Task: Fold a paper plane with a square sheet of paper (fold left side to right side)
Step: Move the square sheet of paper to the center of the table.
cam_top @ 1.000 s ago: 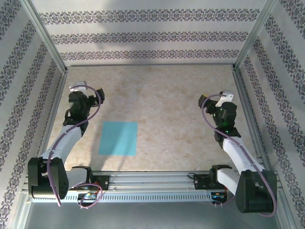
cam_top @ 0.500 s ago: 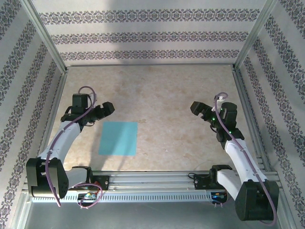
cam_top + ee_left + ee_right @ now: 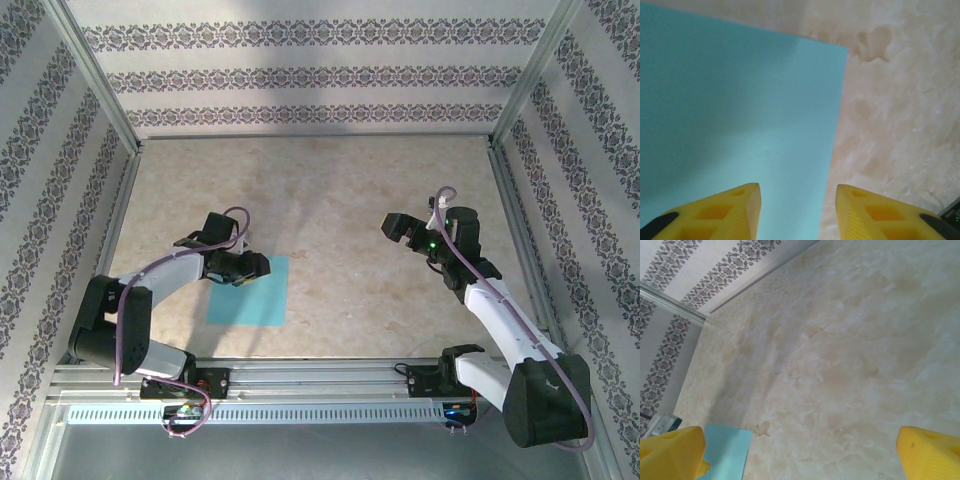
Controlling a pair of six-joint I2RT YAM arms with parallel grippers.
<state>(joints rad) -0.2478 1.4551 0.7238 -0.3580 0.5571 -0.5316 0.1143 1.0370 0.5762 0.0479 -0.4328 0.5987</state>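
Observation:
The square sheet of paper (image 3: 255,303) is cyan-blue and lies flat on the table, left of centre and near the front. My left gripper (image 3: 252,268) hovers low over its far part. In the left wrist view the sheet (image 3: 735,110) fills the left side, and one of its edges runs up between the yellow fingertips (image 3: 746,202). My left gripper (image 3: 797,210) is open, with a gap and nothing held. My right gripper (image 3: 396,228) hangs over bare table to the right, jaws wide and empty. A corner of the sheet (image 3: 725,452) shows beside my right gripper (image 3: 800,455). The paper plane is out of view.
The beige marbled tabletop (image 3: 340,190) is walled by patterned panels with metal posts (image 3: 100,95) at the back and sides. A rail (image 3: 320,380) with the arm bases runs along the near edge. A small stain (image 3: 762,428) marks the table by the sheet's corner.
My left arm swung in from the left and dropped over the sheet, its jaws narrowing. My right arm reached inward to the left, jaws still wide. The sheet has not moved.

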